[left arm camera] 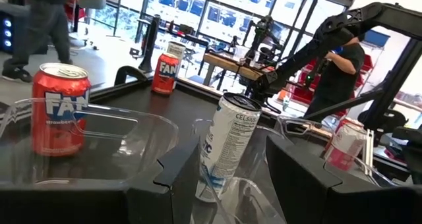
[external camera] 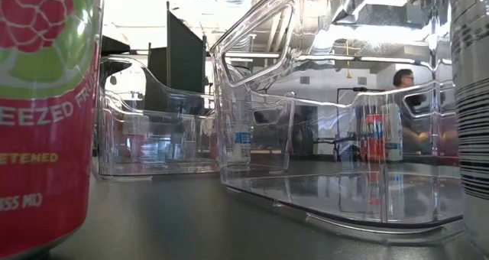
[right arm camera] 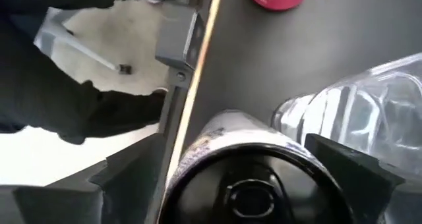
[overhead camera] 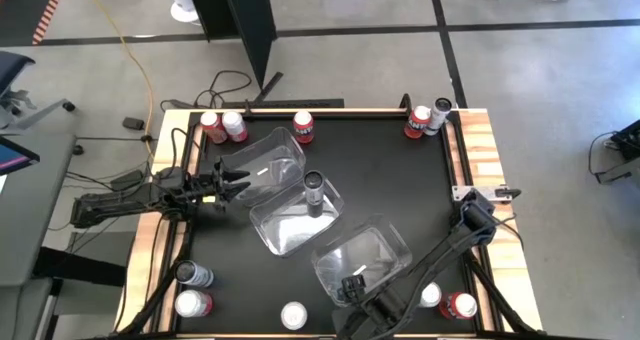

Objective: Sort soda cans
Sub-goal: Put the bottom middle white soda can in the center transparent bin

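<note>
Aluminium soda cans (overhead camera: 303,126) are shown in small groups near all four corners of the table (overhead camera: 400,180), with three clear tubs (overhead camera: 283,238) set in a slanting row across the middle. One tall white can (overhead camera: 314,192) stands upright inside the middle tub. The left gripper (overhead camera: 238,180) is held level near the table's left edge, at the rim of the first tub; its fingers (left arm camera: 173,179) are apart and nothing is held. The right gripper (overhead camera: 352,288) is lowered over a dark-topped can (right arm camera: 254,184) close to the table edge, just beside the third tub. Its fingers (right arm camera: 356,174) are spread wide on either side of the can, and no squeeze on the can is seen.

The cans are judged to be light or moderately heavy, according to fill. The thin walls are smooth, slippery and easily dented. A hold across the middle of the body, below the rim, is advised, with gentle pressure. Tall cans are expected to tip if they are taken too high.
</note>
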Available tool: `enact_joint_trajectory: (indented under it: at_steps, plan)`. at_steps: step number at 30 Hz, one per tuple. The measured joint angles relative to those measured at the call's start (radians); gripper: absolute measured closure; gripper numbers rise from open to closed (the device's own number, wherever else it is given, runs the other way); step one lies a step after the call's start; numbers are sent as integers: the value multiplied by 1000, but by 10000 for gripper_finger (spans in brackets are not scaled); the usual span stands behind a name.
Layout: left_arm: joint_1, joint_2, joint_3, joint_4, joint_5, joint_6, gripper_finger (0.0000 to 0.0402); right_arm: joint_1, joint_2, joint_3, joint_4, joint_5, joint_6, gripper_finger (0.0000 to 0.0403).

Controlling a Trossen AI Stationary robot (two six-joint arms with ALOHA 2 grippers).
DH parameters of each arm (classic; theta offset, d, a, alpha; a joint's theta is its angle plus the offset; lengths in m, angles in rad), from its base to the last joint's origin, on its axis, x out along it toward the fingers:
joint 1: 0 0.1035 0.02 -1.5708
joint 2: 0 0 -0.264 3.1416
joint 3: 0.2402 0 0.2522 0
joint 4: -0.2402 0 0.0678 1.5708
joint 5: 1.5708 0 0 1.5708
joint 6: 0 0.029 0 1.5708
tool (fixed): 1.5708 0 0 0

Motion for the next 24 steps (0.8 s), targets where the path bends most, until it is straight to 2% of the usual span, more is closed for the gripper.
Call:
enact_joint_trajectory:
  at_steps: [12, 24]
  plan:
    - [0, 0, 0, 0, 0, 0, 233, 0, 4, 0, -4, -13, 15, 153]
    - [0, 0, 0, 0, 0, 0, 233, 2, 0, 1, -29, -28, 29, 153]
